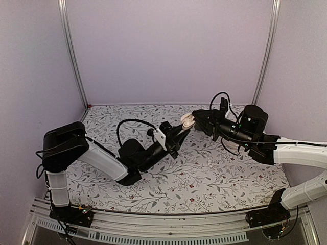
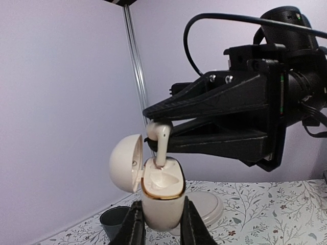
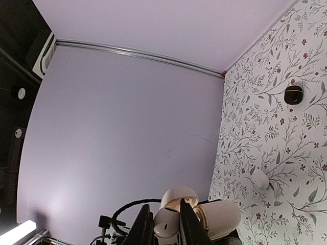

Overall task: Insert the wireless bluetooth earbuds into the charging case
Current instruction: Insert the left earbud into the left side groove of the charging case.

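Open case (image 2: 162, 204), earbud (image 2: 159, 137) stem inside — both gripped

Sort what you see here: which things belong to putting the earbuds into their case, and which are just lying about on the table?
Part of the job:
- earbud, held by the right gripper
- case, lid open, held by the left gripper

Just lying about:
- small dark cup
- pale round disc

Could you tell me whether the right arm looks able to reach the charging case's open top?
Probably yes: the left fingers hold the charging case with its lid swung aside, and the earbud's stem is at the opening, nothing between.
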You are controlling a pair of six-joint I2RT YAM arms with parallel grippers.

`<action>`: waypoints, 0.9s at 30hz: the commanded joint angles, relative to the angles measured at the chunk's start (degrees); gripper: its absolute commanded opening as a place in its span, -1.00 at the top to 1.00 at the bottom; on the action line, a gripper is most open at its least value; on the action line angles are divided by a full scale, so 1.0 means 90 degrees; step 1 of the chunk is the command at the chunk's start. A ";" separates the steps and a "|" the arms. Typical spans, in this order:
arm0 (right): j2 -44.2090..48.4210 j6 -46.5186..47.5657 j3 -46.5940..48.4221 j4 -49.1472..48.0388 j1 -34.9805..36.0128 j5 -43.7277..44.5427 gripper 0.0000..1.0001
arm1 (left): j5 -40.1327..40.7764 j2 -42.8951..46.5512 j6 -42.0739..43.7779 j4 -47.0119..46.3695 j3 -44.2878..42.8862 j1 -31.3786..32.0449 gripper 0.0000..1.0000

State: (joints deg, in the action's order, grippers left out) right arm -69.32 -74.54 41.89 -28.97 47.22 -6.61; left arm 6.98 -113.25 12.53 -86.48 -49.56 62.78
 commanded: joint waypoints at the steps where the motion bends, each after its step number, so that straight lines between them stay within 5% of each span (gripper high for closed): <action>1: -0.0105 0.0091 0.0191 -0.0168 0.0068 -0.0097 0.66 | 0.0251 0.0123 0.0189 -0.0679 -0.0265 -0.0031 1.00; 27: -0.0370 0.0021 0.0397 -0.0340 0.0103 -0.0034 0.67 | 0.1187 -0.0309 0.0438 -0.0196 -0.0791 0.0145 1.00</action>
State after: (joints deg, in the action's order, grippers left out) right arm -71.79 -74.37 44.31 -31.42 47.72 -6.57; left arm 17.12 -115.15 16.29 -86.00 -55.24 63.66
